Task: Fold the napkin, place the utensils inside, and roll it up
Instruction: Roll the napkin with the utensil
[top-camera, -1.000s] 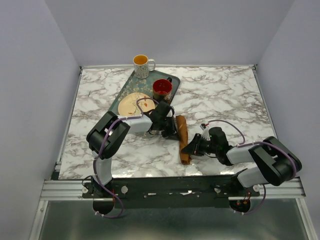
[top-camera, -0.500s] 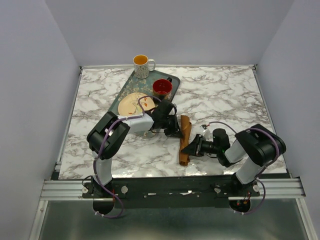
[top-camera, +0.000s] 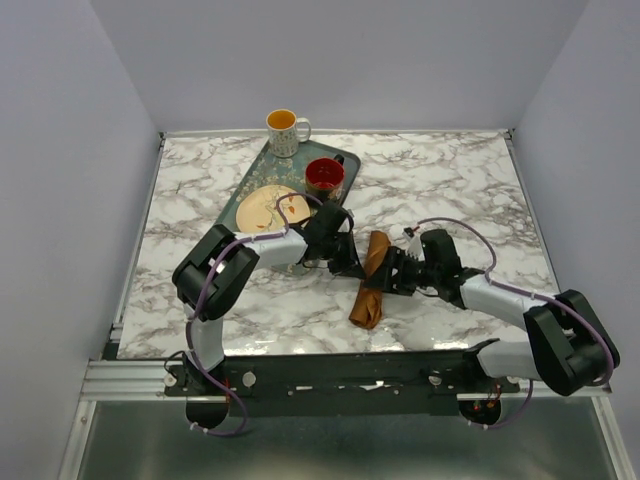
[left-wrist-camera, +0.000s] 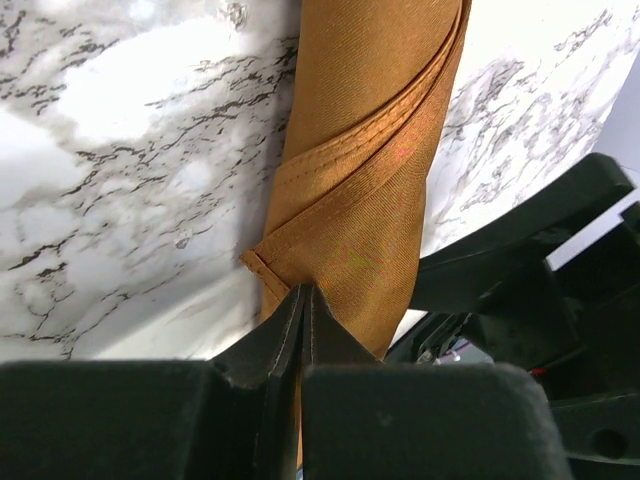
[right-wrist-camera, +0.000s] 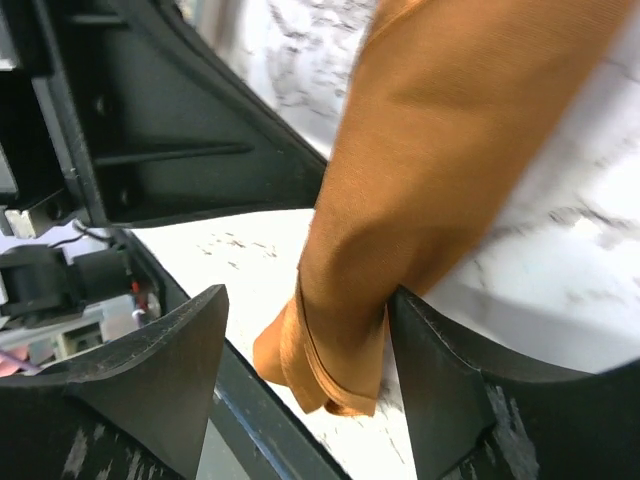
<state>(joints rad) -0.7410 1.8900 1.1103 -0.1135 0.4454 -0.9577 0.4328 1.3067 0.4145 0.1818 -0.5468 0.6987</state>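
- Napkin (top-camera: 366, 303): rust-brown cloth, rolled into 1 narrow tube. It lies slantwise on the marble table (top-camera: 450, 180), between the 2 arms, just right of the dark green tray (top-camera: 243, 186).
- Roll, far end: points away from the arm bases, with both grippers at the roll's middle. Near end: free on the marble, toward the table's front edge.
- Roll surface, left wrist view: stitched hems wrap diagonally round the tube, and 1 folded corner juts out at its left side.
- Left gripper (top-camera: 348, 265): at the left flank of the roll's middle. In its wrist view the jaws are pressed together at that corner, with a thin strip of brown cloth in the slit between them. The tips touch the roll.
- Right gripper (top-camera: 388, 272): at the right flank of the same part, opposite the left gripper. In its wrist view the jaws are spread, 1 finger to each side of the roll. The right-hand finger (right-wrist-camera: 455, 390) touches the cloth; the left-hand finger (right-wrist-camera: 150, 390) stands apart from it.
- Roll end, right wrist view: layered cloth edges show between the spread fingers.
- Tray contents: 1 cream plate (top-camera: 266, 208) and 1 red cup (top-camera: 324, 176).
- Mug (top-camera: 285, 131): patterned, at the tray's far end.
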